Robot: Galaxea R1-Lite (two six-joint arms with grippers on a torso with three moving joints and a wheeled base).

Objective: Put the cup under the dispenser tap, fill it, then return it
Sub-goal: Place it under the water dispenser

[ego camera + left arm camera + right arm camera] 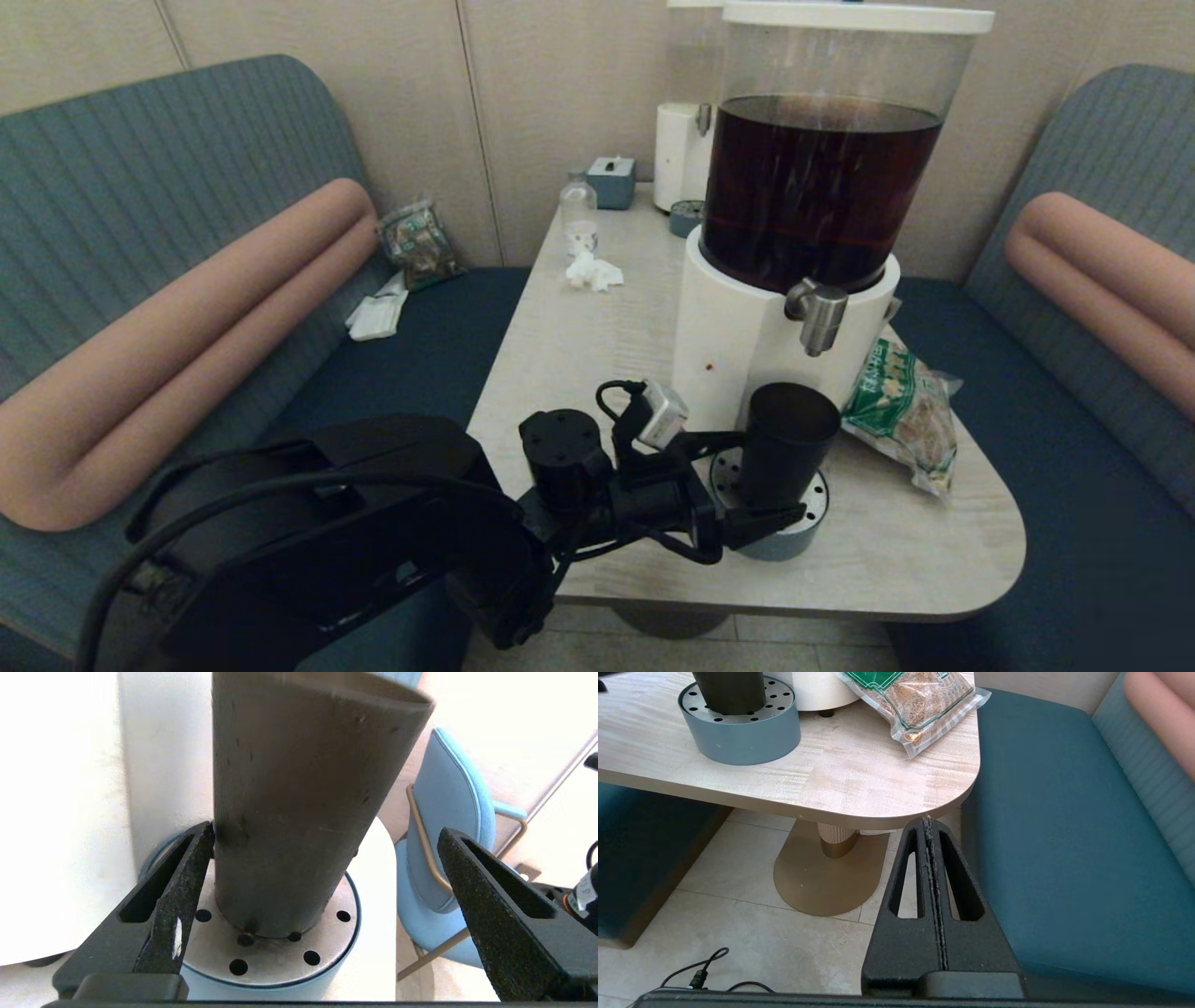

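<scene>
Your cup (787,439) stands upright on the round perforated drip tray (810,523) at the near right part of the desk (597,317), right in front of the white base of the dark-liquid dispenser (822,187). Its long axis runs vertically, the wider mouth on top. The dispenser tap (818,315) hangs above and slightly to the right of the cup's mouth in the head view, so you cannot be sure from here that the stream would fall cleanly inside.

Your left claw (758,476) reaches in from the cup's left side, low on its body. It is released: in the left wrist view one finger (180,905) touches or nearly touches the cup wall near the base, while the other finger (490,910) stands well clear on the far side. The cup lies straight ahead between them, so the relation to mind is that lopsided gap; closing as things stand would likely nudge the cup sideways on the tray before the grip settles.

Your right claw (934,891) is clenched with nothing in it, parked below the desk edge over the blue bench seat (1064,835), much farther from the cup. A green-printed snack bag (901,411) lies just right of the tray.
</scene>
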